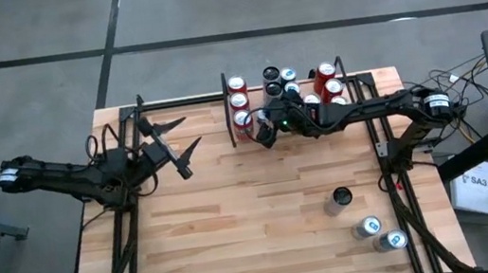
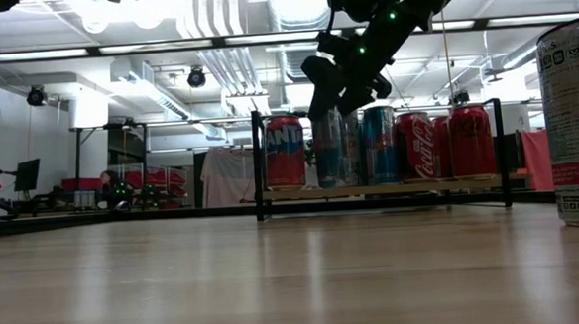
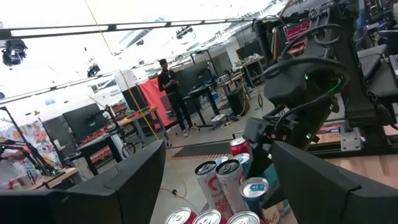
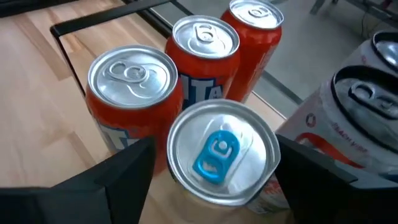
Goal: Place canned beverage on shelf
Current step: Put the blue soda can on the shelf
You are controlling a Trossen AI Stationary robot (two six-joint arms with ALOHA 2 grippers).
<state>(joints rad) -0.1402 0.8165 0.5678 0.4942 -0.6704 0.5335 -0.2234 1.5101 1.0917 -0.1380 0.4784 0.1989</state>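
The shelf [image 2: 380,189], a light-wood board with black rails, stands at the table's far middle and holds several cans. A can with a silver top and blue tab [image 4: 221,152] stands upright on the board [image 2: 329,150], next to three red cans [image 4: 130,93]. My right gripper [image 4: 217,162] is open and slants down from the table's right, with one finger on each side of that can's top. My left gripper [image 1: 185,137] waits open above the table's left part, holding nothing. My right gripper has its fingers [image 4: 124,174] on either side of the can's upper wall [image 4: 186,186], slanting down from the right. A narrow gap shows at one finger. At the other finger I cannot tell whether it touches. The can stands upright on the shelf board.
Three more cans stand on the near right of the table [image 1: 340,199], [image 1: 368,226], [image 1: 393,240]; one of them looms at the low view's right edge [image 2: 575,117]. Dark and red cans fill the shelf's right part [image 1: 324,77]. A person stands far off in the room [image 3: 168,87].
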